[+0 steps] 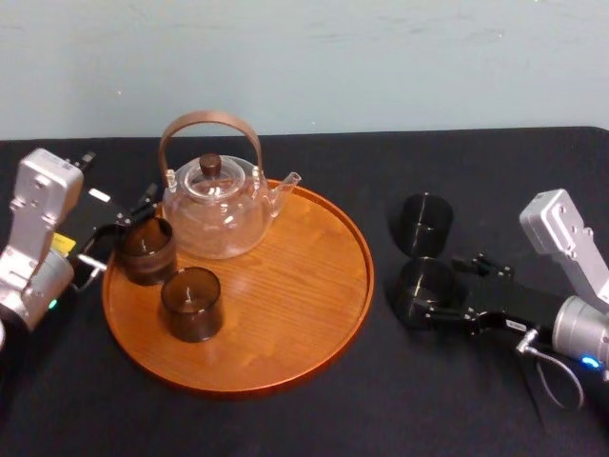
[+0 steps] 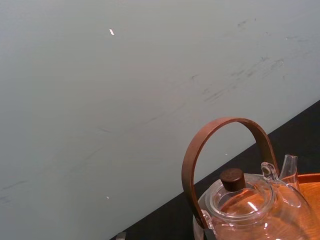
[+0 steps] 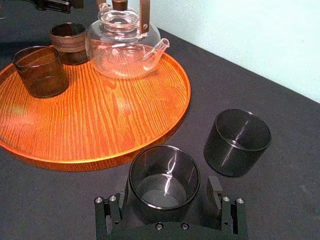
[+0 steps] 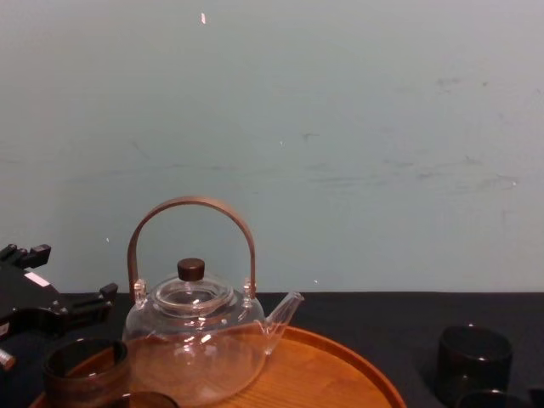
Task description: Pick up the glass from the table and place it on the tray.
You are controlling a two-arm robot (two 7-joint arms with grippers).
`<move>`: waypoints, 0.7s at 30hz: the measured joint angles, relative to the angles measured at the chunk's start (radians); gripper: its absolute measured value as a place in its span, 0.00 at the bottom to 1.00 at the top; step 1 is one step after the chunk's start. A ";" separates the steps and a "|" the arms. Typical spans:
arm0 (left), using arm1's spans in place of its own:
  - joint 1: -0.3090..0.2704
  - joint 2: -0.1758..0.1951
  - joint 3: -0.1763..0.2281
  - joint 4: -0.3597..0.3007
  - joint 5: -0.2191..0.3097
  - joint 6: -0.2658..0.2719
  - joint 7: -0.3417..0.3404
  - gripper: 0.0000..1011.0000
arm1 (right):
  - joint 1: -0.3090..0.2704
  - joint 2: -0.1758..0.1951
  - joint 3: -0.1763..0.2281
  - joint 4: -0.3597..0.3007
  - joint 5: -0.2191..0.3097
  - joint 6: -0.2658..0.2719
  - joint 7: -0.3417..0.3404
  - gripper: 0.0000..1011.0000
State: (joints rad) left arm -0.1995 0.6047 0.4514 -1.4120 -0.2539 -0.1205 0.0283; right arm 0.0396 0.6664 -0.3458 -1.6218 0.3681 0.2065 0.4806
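1. Gripper of the left arm [image 1: 122, 228] sits at the tray's left rim beside a brown glass [image 1: 145, 249], apparently idle.
2. The round wooden tray [image 1: 285, 276] carries a glass teapot [image 1: 217, 214] at the back and a second brown glass [image 1: 191, 303] in front. Its right half is bare.
3. The dark glass [image 1: 425, 288] to be moved stands upright on the black table [image 1: 457, 400], just off the tray's right rim, with another dark glass [image 1: 422, 224] close behind it.
4. The right gripper [image 3: 167, 186] straddles that glass, jaws spread either side with a sliver of gap, gripping nothing yet. The tray lies to its left, so the carry likely runs leftward over the rim.
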 joint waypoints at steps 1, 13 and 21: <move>0.000 0.000 0.000 0.000 0.000 0.000 0.000 0.99 | 0.000 0.000 0.000 0.000 0.000 0.000 0.000 0.99; 0.000 0.000 0.000 0.000 0.000 0.000 0.000 0.99 | 0.047 -0.027 -0.038 0.033 -0.032 0.003 0.012 0.99; 0.000 0.000 0.000 0.000 0.000 0.000 0.000 0.99 | 0.048 -0.027 -0.039 0.033 -0.033 0.003 0.011 0.99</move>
State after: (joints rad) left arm -0.1995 0.6047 0.4514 -1.4120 -0.2539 -0.1205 0.0283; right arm 0.0874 0.6395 -0.3847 -1.5885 0.3347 0.2096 0.4916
